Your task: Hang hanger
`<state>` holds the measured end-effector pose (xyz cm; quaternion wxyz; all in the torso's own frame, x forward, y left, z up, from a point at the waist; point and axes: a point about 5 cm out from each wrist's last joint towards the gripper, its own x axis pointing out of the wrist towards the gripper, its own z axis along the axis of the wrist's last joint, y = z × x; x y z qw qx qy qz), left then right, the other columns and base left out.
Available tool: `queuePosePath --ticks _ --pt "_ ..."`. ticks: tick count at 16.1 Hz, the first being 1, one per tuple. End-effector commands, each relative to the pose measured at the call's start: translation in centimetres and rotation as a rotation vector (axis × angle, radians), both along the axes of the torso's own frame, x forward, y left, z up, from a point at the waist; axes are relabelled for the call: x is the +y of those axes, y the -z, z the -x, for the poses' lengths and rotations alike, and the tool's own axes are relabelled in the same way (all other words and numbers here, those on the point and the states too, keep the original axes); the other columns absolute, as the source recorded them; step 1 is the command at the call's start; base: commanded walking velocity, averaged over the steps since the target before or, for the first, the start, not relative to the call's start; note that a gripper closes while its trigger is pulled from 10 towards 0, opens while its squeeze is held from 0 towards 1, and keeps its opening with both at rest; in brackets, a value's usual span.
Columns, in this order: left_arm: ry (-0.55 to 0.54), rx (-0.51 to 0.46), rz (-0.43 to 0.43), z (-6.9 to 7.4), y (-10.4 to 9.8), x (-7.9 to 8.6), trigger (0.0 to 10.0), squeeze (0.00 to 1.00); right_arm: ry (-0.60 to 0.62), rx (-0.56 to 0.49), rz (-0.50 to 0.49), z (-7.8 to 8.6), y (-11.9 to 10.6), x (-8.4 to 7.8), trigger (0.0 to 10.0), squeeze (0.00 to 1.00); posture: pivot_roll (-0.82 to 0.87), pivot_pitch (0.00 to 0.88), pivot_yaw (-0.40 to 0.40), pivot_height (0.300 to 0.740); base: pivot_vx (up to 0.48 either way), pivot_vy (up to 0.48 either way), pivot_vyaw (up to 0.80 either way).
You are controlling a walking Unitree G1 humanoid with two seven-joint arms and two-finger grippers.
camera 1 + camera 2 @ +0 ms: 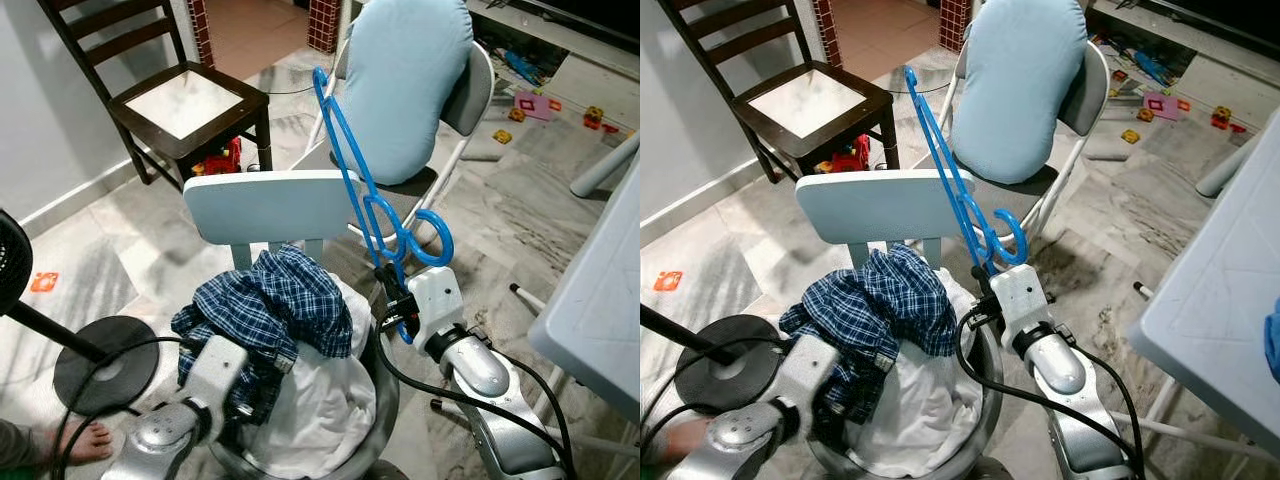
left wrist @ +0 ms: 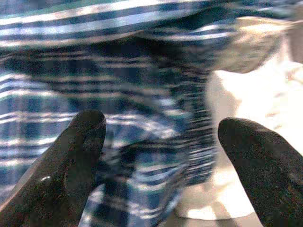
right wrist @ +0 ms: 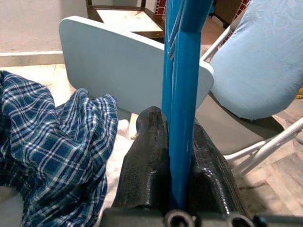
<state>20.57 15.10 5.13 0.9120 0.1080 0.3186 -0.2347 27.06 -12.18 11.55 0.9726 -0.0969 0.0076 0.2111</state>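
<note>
The right gripper (image 3: 177, 156) is clamped on the blue hanger (image 1: 352, 170), whose long axis runs up toward eleven o'clock (hook end nearest the claw). The left gripper (image 2: 156, 156) gapes over the plaid shirt (image 1: 265, 305), probably not gripping it.

Silver jointed arms, white wrist housings, looping black cables; right tool (image 3: 176, 156) fingers black, textured.
</note>
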Motion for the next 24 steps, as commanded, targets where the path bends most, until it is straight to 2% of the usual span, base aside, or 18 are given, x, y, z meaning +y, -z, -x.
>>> queuePosePath --ticks 1,3,6,9,12,14,15,16,17,18,24 --pt "0.063 0.009 0.019 0.2 -0.5 -0.8 10.0 0.0 -0.004 -0.004 0.003 0.0 0.0 0.0 10.0 0.0 -0.04 0.163 -0.063 0.74 0.0 0.0 0.0" --pt "0.142 0.001 -0.032 0.4 -0.8 -1.1 10.0 0.0 -0.003 -0.005 0.003 0.0 0.0 0.0 10.0 0.0 -0.04 0.164 -0.06 0.74 0.0 0.0 0.0" --pt "0.275 0.051 -0.088 1.5 -0.2 -1.3 10.0 0.0 0.0 -0.001 0.002 0.0 0.1 0.0 10.0 0.0 -0.04 0.166 -0.057 0.74 0.0 0.0 0.0" --pt "0.324 0.074 -0.133 1.8 0.5 -1.2 10.0 0.0 -0.008 0.0 0.004 0.1 0.2 0.3 10.0 0.0 -0.04 0.168 -0.057 0.74 0.0 0.0 0.0" --pt "0.39 0.118 -0.239 2.4 2.6 -0.1 10.0 0.0 -0.013 0.0 0.006 0.1 0.3 0.4 10.0 0.0 -0.04 0.168 -0.056 0.74 0.0 0.0 0.0" --pt "0.412 0.136 -0.255 2.5 3.7 0.2 10.0 0.0 -0.015 0.0 0.008 0.0 0.2 0.4 10.0 0.0 -0.05 0.169 -0.056 0.74 0.0 0.0 0.0" --pt "0.424 0.148 -0.257 2.7 4.2 0.2 9.1 0.0 -0.015 0.001 0.008 0.0 0.2 0.4 10.0 0.0 -0.04 0.168 -0.056 0.74 0.0 0.0 0.0" --pt "0.434 0.161 -0.27 2.9 5.7 0.3 2.7 0.0 -0.015 0.002 0.009 0.0 0.3 0.4 10.0 0.0 -0.04 0.169 -0.053 0.74 0.0 0.0 0.0" --pt "0.437 0.151 -0.297 2.9 6.9 0.4 0.6 0.0 -0.016 0.003 0.008 0.0 0.3 0.5 10.0 0.0 -0.04 0.169 -0.053 0.74 0.0 0.0 0.0" --pt "0.432 0.129 -0.315 2.7 7.6 0.5 0.0 0.0 -0.015 0.002 0.008 0.0 0.3 0.5 10.0 0.0 -0.04 0.169 -0.052 0.74 0.0 0.0 0.0" --pt "0.389 0.061 -0.355 1.1 9.3 0.5 0.0 0.0 -0.007 0.004 0.013 0.0 0.4 0.3 10.0 0.0 -0.05 0.17 -0.051 0.74 0.0 0.0 0.0"
